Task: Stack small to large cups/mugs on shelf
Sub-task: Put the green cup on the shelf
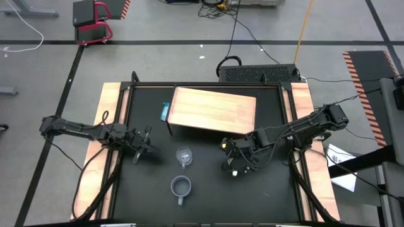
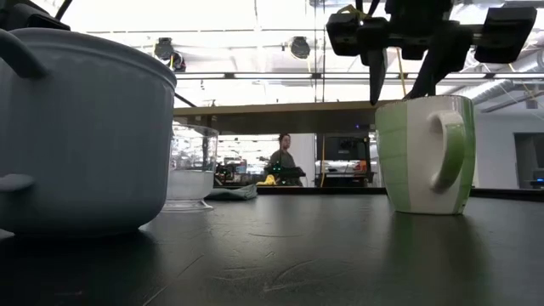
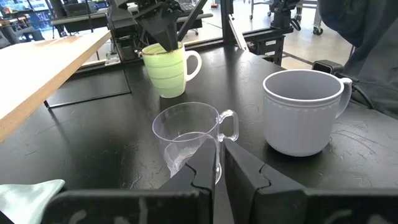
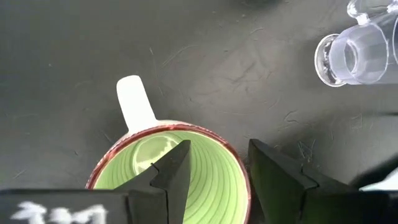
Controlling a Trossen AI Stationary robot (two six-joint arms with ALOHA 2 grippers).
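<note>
My right gripper (image 4: 214,171) hangs directly over the lime-green mug (image 4: 168,168), fingers spread, one finger inside the mug's mouth and the other outside its rim, so the wall sits between them. I cannot tell whether either finger touches the rim. In the low view the same gripper (image 2: 399,81) reaches down from above to the top of the mug (image 2: 423,153), which stands upright on the black worktop (image 2: 297,255) with its handle showing.

From overhead, that mug (image 1: 231,162) sits just in front of the shelf (image 1: 211,110), near its right end, mostly hidden under my arm. The clear glass cup (image 1: 184,156) stands to its left, also in front of the shelf, and the grey-blue mug (image 1: 180,186) is nearer the front edge of the worktop.

My left gripper (image 1: 142,144) waits at the left side, fingers pressed together, pointing toward the glass cup (image 3: 189,140) without touching it. Nothing stands on the shelf.
</note>
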